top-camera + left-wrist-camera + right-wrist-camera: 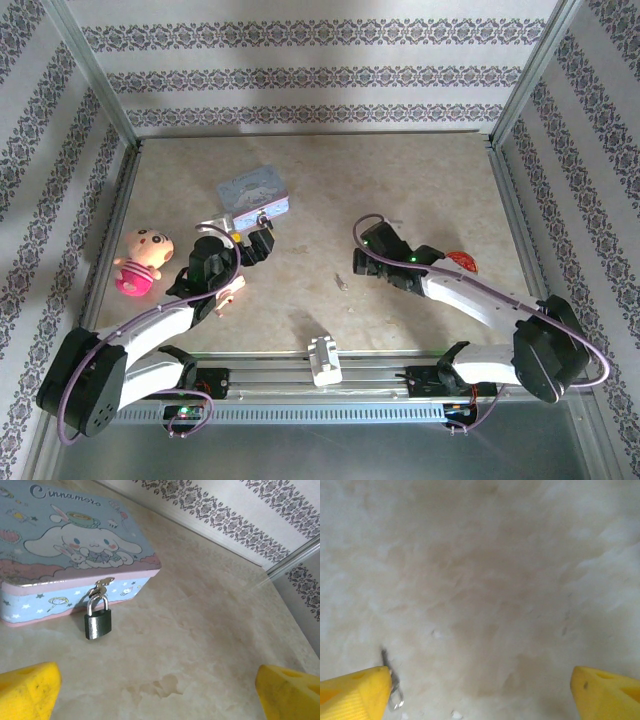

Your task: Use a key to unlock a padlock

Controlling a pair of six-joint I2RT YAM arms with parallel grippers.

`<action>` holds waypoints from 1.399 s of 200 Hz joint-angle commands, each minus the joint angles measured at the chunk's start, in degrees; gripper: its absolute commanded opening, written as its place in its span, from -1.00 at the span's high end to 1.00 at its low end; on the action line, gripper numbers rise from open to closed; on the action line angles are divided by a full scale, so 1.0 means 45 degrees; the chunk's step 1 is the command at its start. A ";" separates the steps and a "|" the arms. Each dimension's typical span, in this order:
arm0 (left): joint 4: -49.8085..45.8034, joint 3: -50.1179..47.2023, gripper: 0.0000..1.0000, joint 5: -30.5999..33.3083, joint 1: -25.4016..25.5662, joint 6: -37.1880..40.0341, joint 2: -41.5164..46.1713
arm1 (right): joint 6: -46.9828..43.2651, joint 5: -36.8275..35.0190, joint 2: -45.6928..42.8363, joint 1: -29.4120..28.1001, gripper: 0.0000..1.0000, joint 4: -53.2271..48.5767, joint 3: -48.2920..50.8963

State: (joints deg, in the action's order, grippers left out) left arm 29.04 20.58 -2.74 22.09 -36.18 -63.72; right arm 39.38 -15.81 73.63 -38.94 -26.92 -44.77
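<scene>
The padlock (97, 621), small and dark with a silvery shackle, hangs shut from the clasp of the lilac tin (65, 540) and rests on the table. My left gripper (157, 700) is open, a short way in front of the padlock, with its yellow fingertips (27, 690) wide apart and nothing between them. From above, the tin (253, 193) lies at the middle left and the left gripper (258, 240) points at it. The key (394, 686), a thin silver sliver, lies flat on the table well below my right gripper's (480, 700) left fingertip (352, 695). That gripper is open. The key (341, 283) lies near the table's middle.
A pink doll (140, 262) stands at the left edge. A white blocky piece (323, 360) sits at the front rail between the arm bases. A red object (462, 262) lies behind the right arm. Patterned walls close in the table on three sides.
</scene>
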 commanded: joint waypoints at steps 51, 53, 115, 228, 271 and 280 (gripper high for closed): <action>-0.1041 0.0893 -0.99 0.0454 0.0150 0.0145 -0.1519 | 0.2802 0.1866 0.1261 -0.1330 -0.31 0.0748 0.0338; -0.1008 0.0910 -0.99 0.0429 0.0165 0.0164 -0.1566 | 0.2824 0.1886 0.1301 -0.1357 -0.31 0.0786 0.0354; -0.1464 0.2846 -0.98 0.0347 -0.0441 0.0816 -0.3661 | 0.3476 0.2298 0.2167 -0.2017 -0.15 0.1178 0.0399; -0.0963 0.3454 -0.99 -0.0719 -0.0583 0.0159 -0.5119 | 0.3980 0.2132 0.3486 -0.2315 0.06 0.1872 0.0037; -0.1086 0.3379 -0.99 -0.0701 -0.0603 0.0267 -0.5015 | 0.3771 0.2126 0.4140 -0.2168 0.21 0.1882 -0.0512; -0.1102 0.3353 -0.99 -0.0704 -0.0600 0.0287 -0.5000 | 0.3750 0.2090 0.4200 -0.2148 0.22 0.1886 -0.0572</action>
State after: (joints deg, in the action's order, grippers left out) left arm 24.82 35.40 -5.61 19.86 -35.38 -87.48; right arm 56.84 -5.52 90.59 -48.97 -20.40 -45.52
